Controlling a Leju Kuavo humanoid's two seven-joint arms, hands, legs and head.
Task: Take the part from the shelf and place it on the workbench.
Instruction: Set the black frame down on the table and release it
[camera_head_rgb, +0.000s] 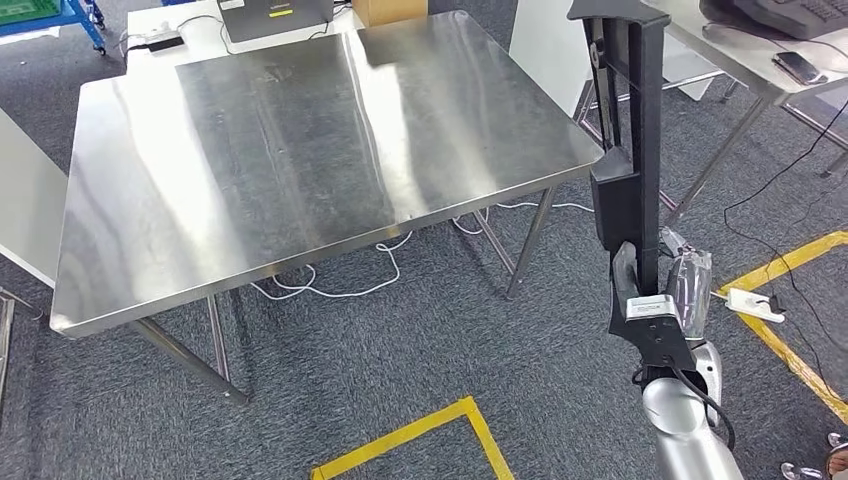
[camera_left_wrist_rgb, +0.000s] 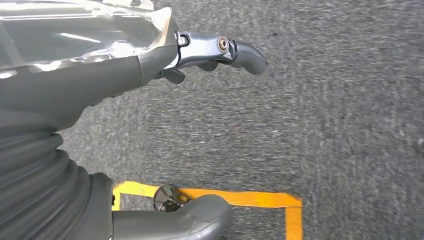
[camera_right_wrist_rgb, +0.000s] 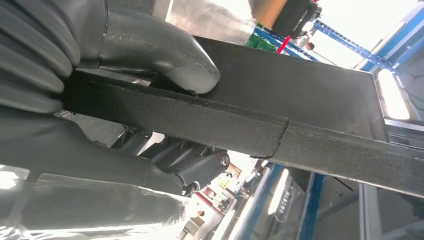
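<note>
Right robot hand (camera_head_rgb: 668, 300) grips black part (camera_head_rgb: 628, 140) upright beside workbench (camera_head_rgb: 300, 160), seemingly apart.

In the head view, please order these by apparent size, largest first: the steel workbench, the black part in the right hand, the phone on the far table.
1. Steel workbench.
2. Black part, held upright by the right hand; nearness to the camera enlarges it.
3. Phone.

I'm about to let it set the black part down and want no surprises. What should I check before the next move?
1. Right hand grips the black part: ok.
2. Thumb wraps the part: ok.
3. Workbench top free for placing: ok.
4. Part over the workbench: not ok, it stands upright beside the near right corner.
5. Left hand holds nothing, over the carpet: ok.
6. White cable on the floor under the bench, clear of feet: cannot tell.
</note>
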